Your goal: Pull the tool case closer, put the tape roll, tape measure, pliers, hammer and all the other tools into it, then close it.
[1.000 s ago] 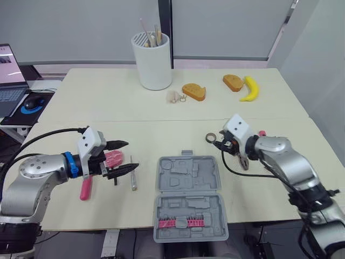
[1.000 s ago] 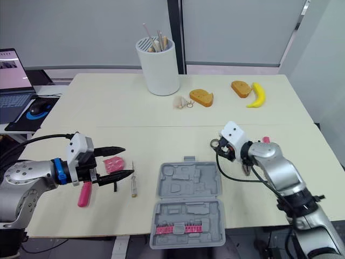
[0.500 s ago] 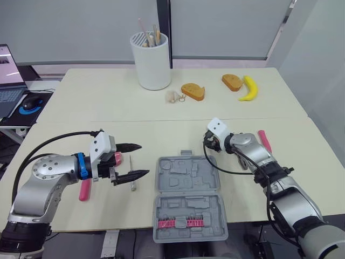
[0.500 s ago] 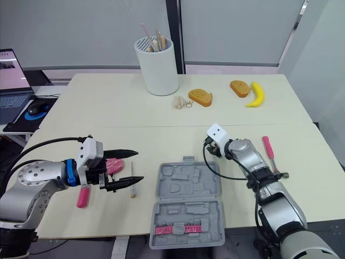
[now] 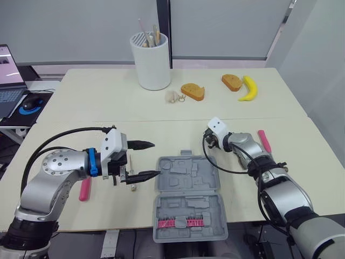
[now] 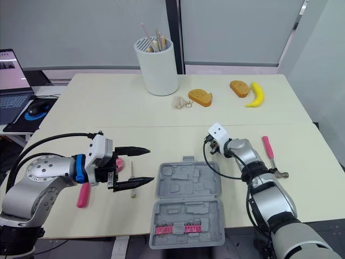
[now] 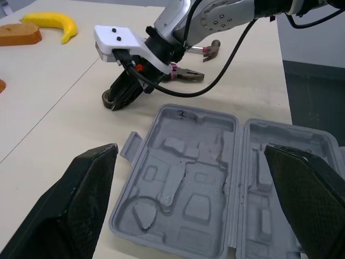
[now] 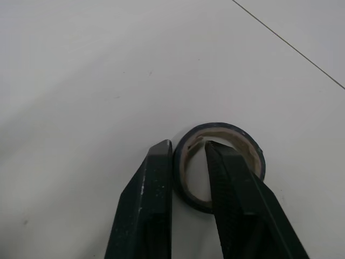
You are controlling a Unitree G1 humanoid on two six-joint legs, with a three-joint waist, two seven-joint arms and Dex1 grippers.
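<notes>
Checking the right gripper (image 8: 188, 150) first: what are its jaws doing? (A)

They are standing narrowly parted, straddling the wall of the tape roll (image 8: 218, 128). One finger is sitting outside the ring and the other inside, with a sliver of gap showing on the inner side. The roll is lying flat on the table (image 5: 108, 108), right of centre in the head view, just beyond the case's upper right corner. (B)

And the left gripper (image 5: 156, 159)? (A)

It is hovering wide open and holding nothing, left of centre, with its tips pointing at the left edge of the tool case (image 5: 188, 181). A slim tool (image 5: 130, 163) is lying on the table under its fingers. (B)

Where is the case sitting? (A)

It is lying open at lower centre, both halves flat, with a row of pink bits (image 5: 180, 222) in the lower half. The hammer (image 6: 266, 144) and pliers (image 7: 188, 77) are lying outside it, on the table beside the right arm. (B)
</notes>
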